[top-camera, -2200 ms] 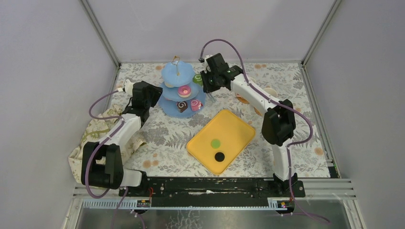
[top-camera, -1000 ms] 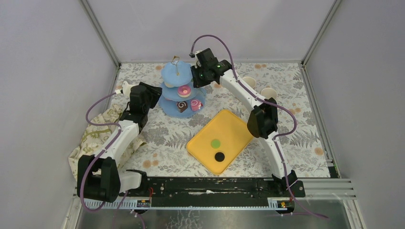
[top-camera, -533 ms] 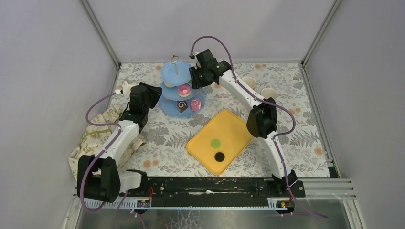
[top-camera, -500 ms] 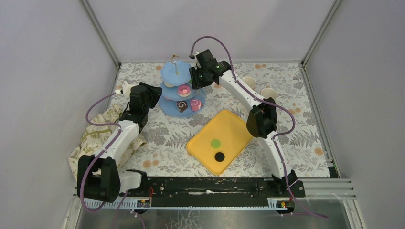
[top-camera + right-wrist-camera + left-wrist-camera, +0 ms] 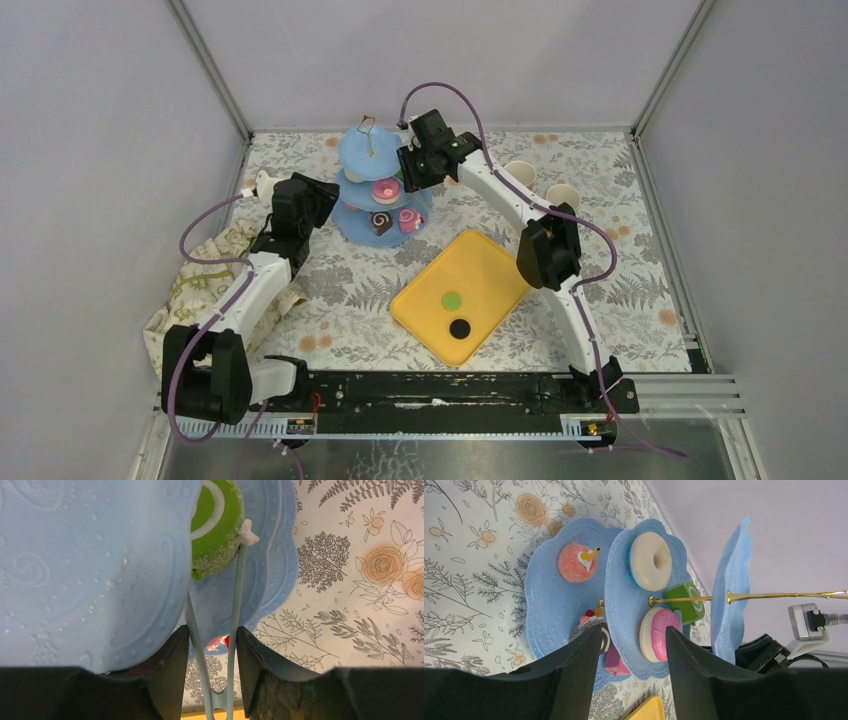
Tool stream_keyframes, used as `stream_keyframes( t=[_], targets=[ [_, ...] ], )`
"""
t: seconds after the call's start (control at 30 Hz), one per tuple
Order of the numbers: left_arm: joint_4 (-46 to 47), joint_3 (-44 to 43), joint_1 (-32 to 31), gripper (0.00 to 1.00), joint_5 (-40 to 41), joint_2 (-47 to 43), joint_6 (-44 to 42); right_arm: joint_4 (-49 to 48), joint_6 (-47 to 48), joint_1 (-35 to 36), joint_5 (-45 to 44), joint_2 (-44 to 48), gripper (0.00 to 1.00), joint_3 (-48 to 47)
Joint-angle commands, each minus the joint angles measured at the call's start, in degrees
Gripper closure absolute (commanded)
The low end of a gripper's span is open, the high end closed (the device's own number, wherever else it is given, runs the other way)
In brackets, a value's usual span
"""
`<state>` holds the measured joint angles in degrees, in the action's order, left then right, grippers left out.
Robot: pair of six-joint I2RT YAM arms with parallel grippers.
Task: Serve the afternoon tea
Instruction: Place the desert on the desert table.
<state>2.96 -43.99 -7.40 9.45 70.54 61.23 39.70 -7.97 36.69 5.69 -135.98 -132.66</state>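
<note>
Your right end effector (image 5: 212,630) pinches thin tongs (image 5: 235,605) beside the green swirl roll (image 5: 215,525) on the three-tier stand (image 5: 270,555)'s middle tier; the roll looks light and squashable, so nip its round sides gently, while the left end effector (image 5: 631,635) hangs spread and empty.

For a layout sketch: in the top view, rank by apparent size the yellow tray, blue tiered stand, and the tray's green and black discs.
1. yellow tray
2. light-blue three-tier stand
3. green disc and black disc: look alike, unranked
</note>
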Motion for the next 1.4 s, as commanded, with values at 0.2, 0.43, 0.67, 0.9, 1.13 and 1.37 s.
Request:
stream_keyframes(
  t=[0.2, 0.43, 0.67, 0.9, 1.13, 1.37],
  targets=[
    [0.5, 0.2, -0.2, 0.42, 1.8, -1.4, -0.9, -3.5, -0.2, 0.4, -0.2, 7.2, 0.54, 4.5],
    [0.5, 0.0, -0.2, 0.42, 1.5, -1.0, -0.7, -3.2, 0.2, 0.4, -0.8, 8.2, 0.53, 4.6],
    [0.4, -0.2, -0.3, 0.42, 1.6, -0.8, -1.0, -3.2, 0.1, 0.4, -0.8, 8.6, 0.52, 4.6],
    [0.3, -0.5, -0.2, 0.42, 1.8, -0.6, -1.1, -3.3, 0.2, 0.4, -0.8, 9.6, 0.53, 5.8],
    [0.2, -0.6, -0.2, 0.42, 2.0, -0.6, -1.4, -5.7, 0.1, 0.4, -1.5, 13.3, 0.53, 11.3],
    [0.3, -1.1, -0.2, 0.42, 2.0, -0.2, -2.0, -6.6, 0.1, 0.4, -1.4, 15.0, 0.54, 13.4]
  ],
)
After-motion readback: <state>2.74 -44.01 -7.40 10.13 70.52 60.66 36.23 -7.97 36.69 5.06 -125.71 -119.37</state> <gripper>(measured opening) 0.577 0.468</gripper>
